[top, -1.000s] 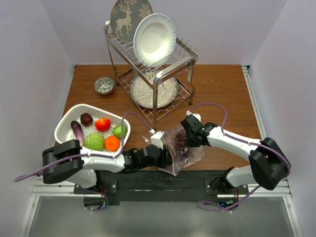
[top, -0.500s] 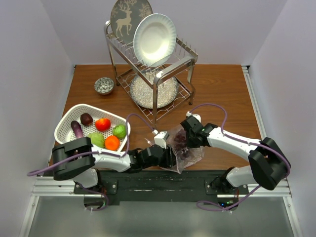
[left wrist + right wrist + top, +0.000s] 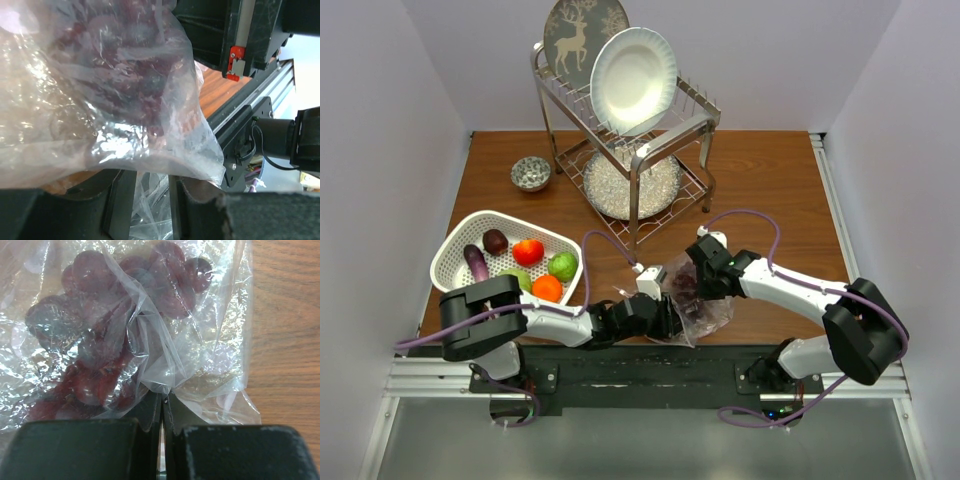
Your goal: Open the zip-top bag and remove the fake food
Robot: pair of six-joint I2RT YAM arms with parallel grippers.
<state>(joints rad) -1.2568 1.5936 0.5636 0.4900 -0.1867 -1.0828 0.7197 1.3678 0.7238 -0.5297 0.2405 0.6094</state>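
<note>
The clear zip-top bag (image 3: 700, 310) lies crumpled at the table's near edge with purple grapes (image 3: 100, 340) inside; the grapes also show through the film in the left wrist view (image 3: 125, 75). My right gripper (image 3: 692, 283) is shut on a pinched fold of the bag's film (image 3: 162, 395). My left gripper (image 3: 670, 318) is at the bag's left side, its jaws apart with loose bag film lying between them (image 3: 150, 200). The rest of the fake food, including a red fruit (image 3: 528, 251), a lime (image 3: 562, 265) and an orange fruit (image 3: 547, 288), lies in the white basket (image 3: 450, 255).
A metal dish rack (image 3: 630, 150) holding plates stands at the back centre. A small patterned bowl (image 3: 530, 173) sits left of it. The left arm's elbow overhangs the basket's near edge. The table's front rail (image 3: 650, 362) is just below the bag.
My left arm has reached further right, pushing its gripper up against the bag. The bag has bunched up and its near corner has drawn in. The right gripper has kept its hold.
</note>
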